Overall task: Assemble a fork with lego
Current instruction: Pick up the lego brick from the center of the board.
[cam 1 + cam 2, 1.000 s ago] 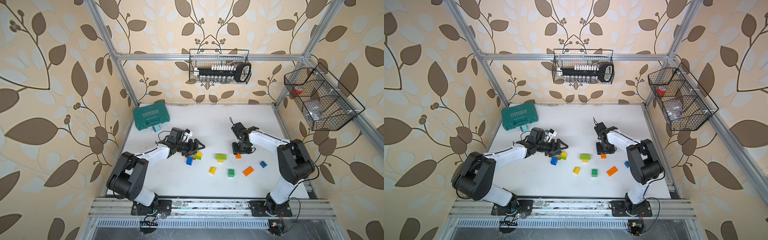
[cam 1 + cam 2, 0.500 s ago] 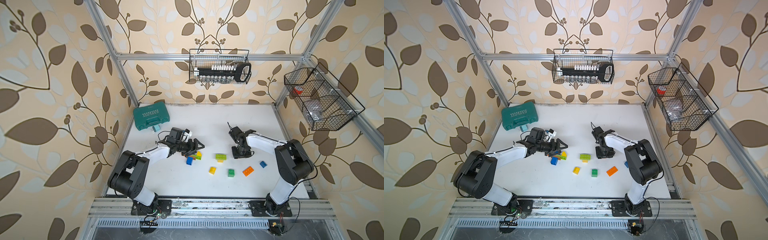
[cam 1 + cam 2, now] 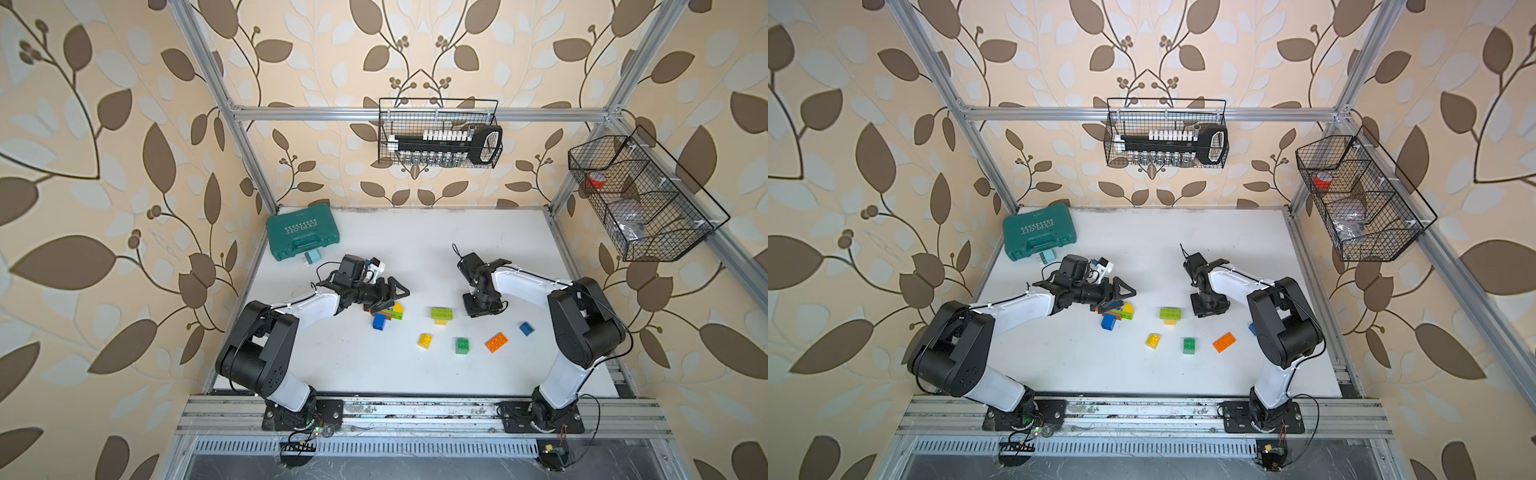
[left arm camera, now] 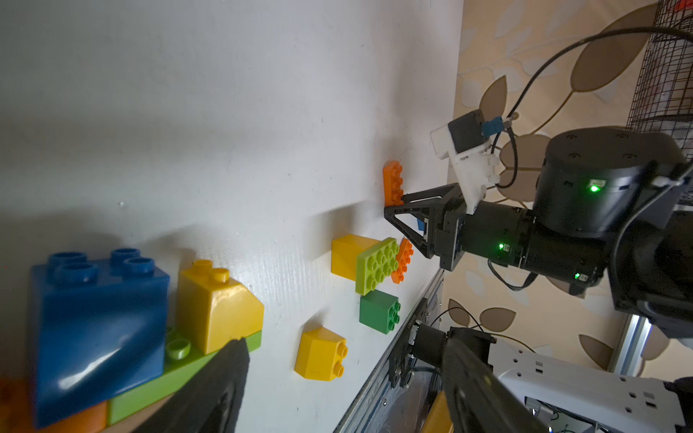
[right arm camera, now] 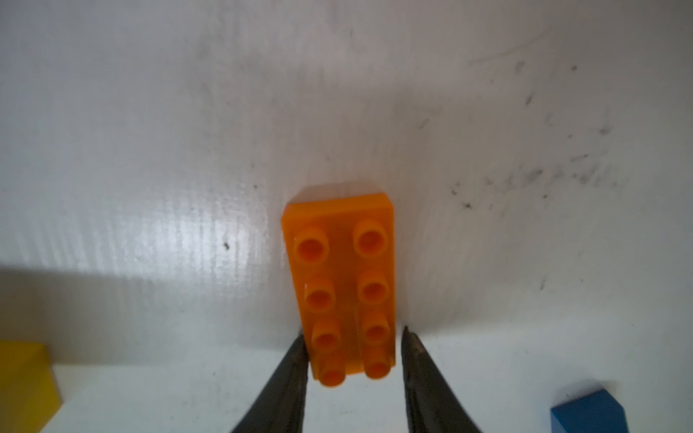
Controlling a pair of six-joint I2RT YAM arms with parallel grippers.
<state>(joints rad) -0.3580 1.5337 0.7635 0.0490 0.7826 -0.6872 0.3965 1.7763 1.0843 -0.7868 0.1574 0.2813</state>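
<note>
The right gripper [image 5: 353, 333] points tip-down over an 8-stud orange plate [image 5: 339, 270]. The plate lies flat, studs up, on the white table [image 3: 374, 249], right of centre and about midway between the far and near edges. The jaws are drawn in to the plate's width and straddle its 2 long sides at 1 end. 1 finger [image 5: 300, 360] meets the plastic and a sliver of shadow shows at the other, so I cannot tell whether the pinch is made.

The left gripper [image 3: 392, 301] is spread wide and holds nothing. It reaches low over a stacked cluster [image 3: 386, 316] left of centre, where a blue brick [image 4: 97, 322] and a yellow sloped brick [image 4: 217, 303] sit on a lime plate [image 4: 157, 390].

Loose pieces lie closer to the near edge: a yellow brick [image 3: 424, 340], a green brick [image 3: 462, 345] and a second orange plate [image 3: 496, 342].

The lego looks hard, light and glossy — stiff and not fragile, but likely slippery on its smooth side walls. The plate is thin, so there is little wall to catch, and the fingers probably need to sit low against the table. An end grip may let the plate swivel when pressed — a hold nearer the middle of the long sides would likely be steadier.
</note>
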